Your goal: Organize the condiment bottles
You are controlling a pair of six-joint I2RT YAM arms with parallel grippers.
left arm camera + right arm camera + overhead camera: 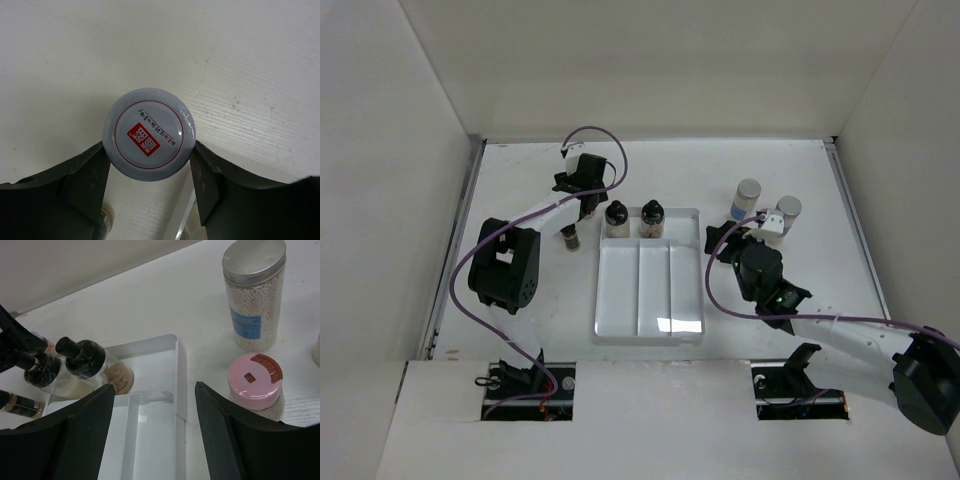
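Note:
My left gripper [586, 208] [149, 152] is shut on a grey-lidded jar [149, 134] with a red mark on its lid, just off the far left corner of the white tray [650, 325]. The top view hides this jar under the gripper. Two black-capped bottles [616, 218] [651, 218] stand at the tray's far end. A small dark bottle [570, 237] stands on the table left of the tray. My right gripper [725, 240] [155, 390] is open over the tray's far right corner. A pink-lidded jar [255, 382], a blue-labelled grey-lidded jar [748, 197] [254, 300] and another grey-lidded jar [787, 210] stand right of it.
White walls enclose the table on the left, back and right. The tray's three long compartments [150, 440] hold nothing at their near ends. The left arm's purple cable [595, 135] loops above the gripper.

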